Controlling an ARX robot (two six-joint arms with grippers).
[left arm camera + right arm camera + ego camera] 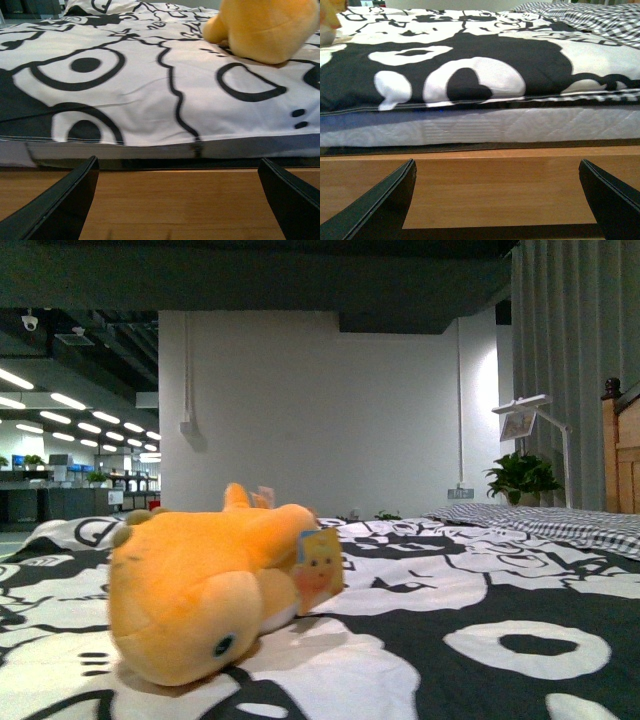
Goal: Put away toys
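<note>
The orange-yellow plush toy (205,590) lies on the black-and-white patterned bed cover (480,640), snout toward me, a black bead eye showing and a paper tag on its side. It also shows in the left wrist view (265,27), beyond the bed's edge. A sliver of it shows at the edge of the right wrist view (327,22). My left gripper (182,200) is open and empty, low in front of the wooden bed frame (175,200). My right gripper (502,200) is open and empty, also facing the bed frame (495,190). Neither arm shows in the front view.
The mattress side (480,127) sits above the wooden rail. A checked pillow or sheet (560,520) lies at the far right. A wooden headboard (622,450), a potted plant (522,478), a white lamp (535,425) and a grey curtain stand behind.
</note>
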